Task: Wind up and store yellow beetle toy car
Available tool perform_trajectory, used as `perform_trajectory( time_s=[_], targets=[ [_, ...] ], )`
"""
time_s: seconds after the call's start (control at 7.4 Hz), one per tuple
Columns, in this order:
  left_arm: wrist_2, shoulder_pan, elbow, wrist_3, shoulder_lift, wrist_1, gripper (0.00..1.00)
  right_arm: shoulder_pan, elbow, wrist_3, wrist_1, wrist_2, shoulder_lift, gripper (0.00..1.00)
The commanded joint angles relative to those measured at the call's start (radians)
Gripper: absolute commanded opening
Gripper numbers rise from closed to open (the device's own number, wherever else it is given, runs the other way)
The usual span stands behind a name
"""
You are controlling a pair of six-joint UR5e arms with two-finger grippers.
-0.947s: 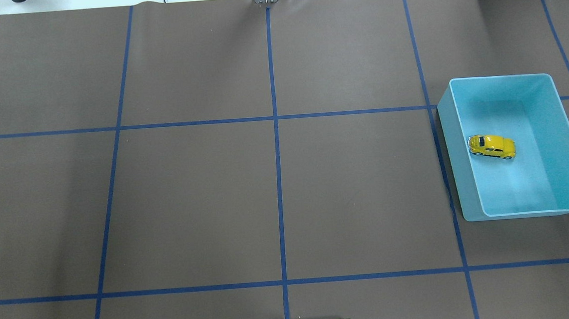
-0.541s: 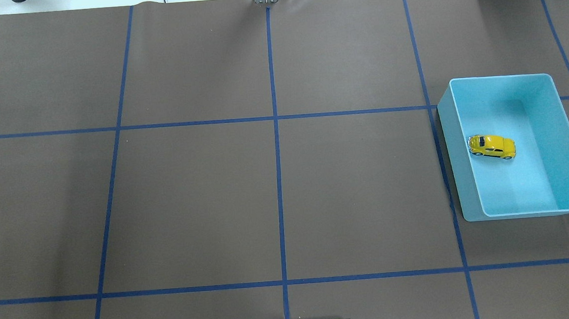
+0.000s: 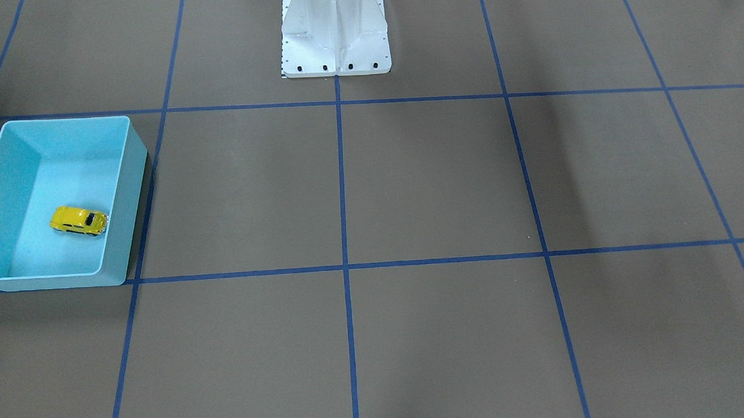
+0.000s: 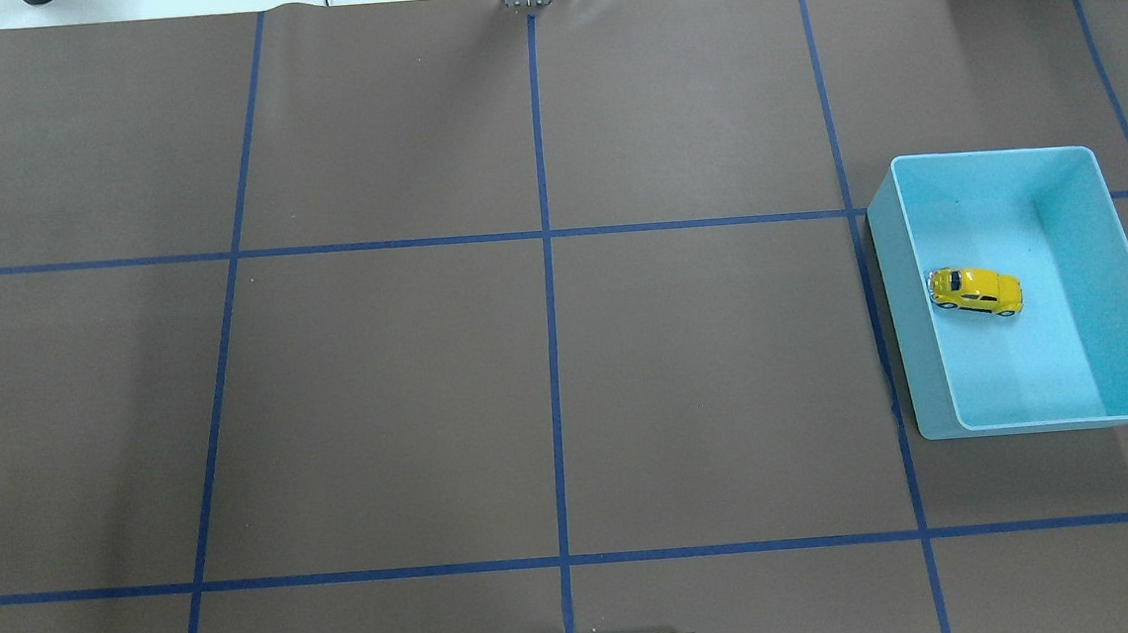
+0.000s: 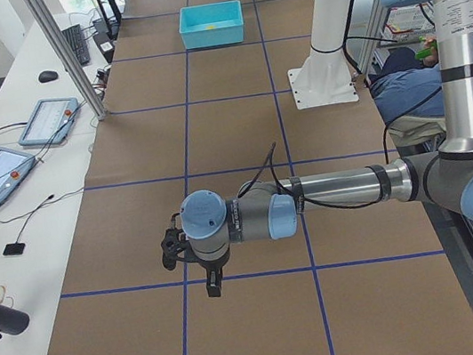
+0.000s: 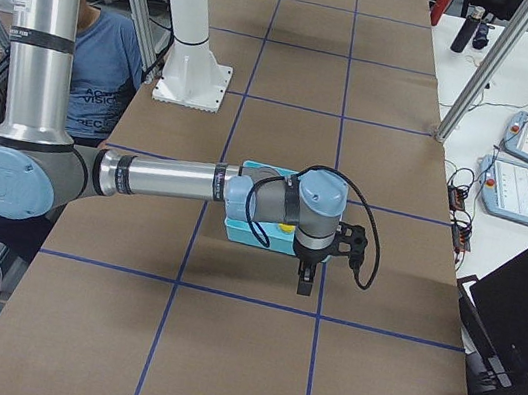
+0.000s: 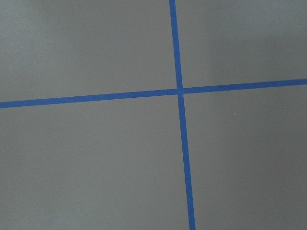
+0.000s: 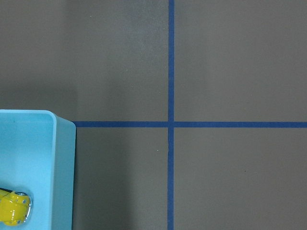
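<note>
The yellow beetle toy car (image 4: 975, 291) rests on its wheels inside the turquoise bin (image 4: 995, 155), close to the bin's left wall. It also shows in the front-facing view as the car (image 3: 78, 220) in the bin (image 3: 66, 120), and at the lower left of the right wrist view as the car (image 8: 12, 208). My right gripper (image 6: 306, 281) hangs above the table beside the bin (image 6: 238, 232), nothing held that I can see. My left gripper (image 5: 213, 285) hovers far from the bin (image 5: 212, 35). I cannot tell whether either gripper is open or shut.
The robot's white pedestal (image 3: 335, 31) stands at the table's middle edge. A metal post (image 5: 64, 56) rises by the far edge. Tablets (image 5: 48, 122) and a laptop (image 6: 517, 321) lie on side tables, where people sit. Brown mat with blue tape lines surrounds the bin.
A shadow over the far part of the bin's inside has faded away. The car and the bin have not moved.
</note>
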Motion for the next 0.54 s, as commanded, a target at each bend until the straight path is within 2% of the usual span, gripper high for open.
perform_trajectory(
  time_s=[0.0, 0.41],
  targets=[
    [0.0, 0.0, 0.002, 0.0, -0.001, 0.0, 1.0, 0.0, -0.009, 0.001, 0.013, 0.002, 0.0, 1.0],
    [0.0, 0.0, 0.002, 0.0, 0.001, 0.0, 1.0, 0.0, 0.001, 0.0, 0.013, 0.007, -0.002, 1.0]
  ],
)
